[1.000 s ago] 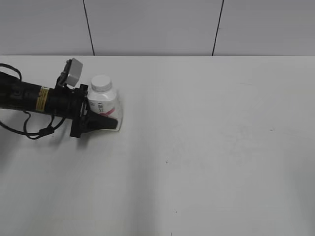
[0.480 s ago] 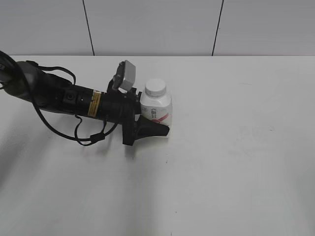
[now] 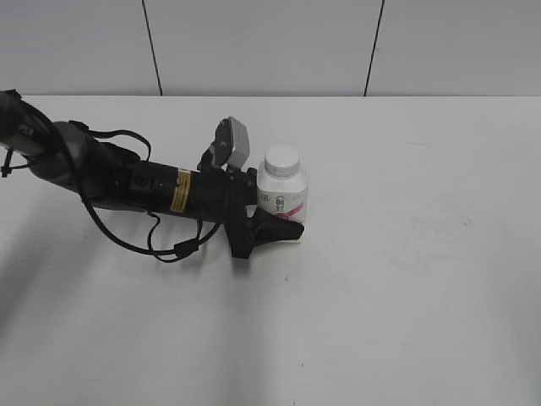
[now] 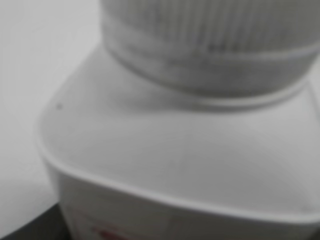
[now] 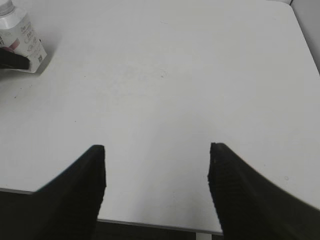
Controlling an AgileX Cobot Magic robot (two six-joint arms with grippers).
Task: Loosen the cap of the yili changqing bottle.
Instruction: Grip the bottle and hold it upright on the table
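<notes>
The yili changqing bottle point(image 3: 282, 196) stands upright on the white table, white with a pink band on its label. Its white cap point(image 3: 282, 160) sits on the neck. My left gripper point(image 3: 283, 222) reaches in from the left, lying low, and is shut on the bottle's lower body; one black finger shows in front of the bottle. The left wrist view is filled by the blurred bottle shoulder point(image 4: 175, 150) and ribbed cap point(image 4: 210, 45). My right gripper point(image 5: 156, 150) is open and empty near the table's front edge; the bottle point(image 5: 22, 35) shows far off at its upper left.
The white table point(image 3: 406, 279) stretches to the right and front of the bottle. A grey panelled wall point(image 3: 262, 46) stands behind the table. The table's near edge point(image 5: 150, 222) runs just under my right gripper.
My left gripper has carried the bottle to the right across the table, from the far left to near the middle. The bottle has stayed upright in the grip.
</notes>
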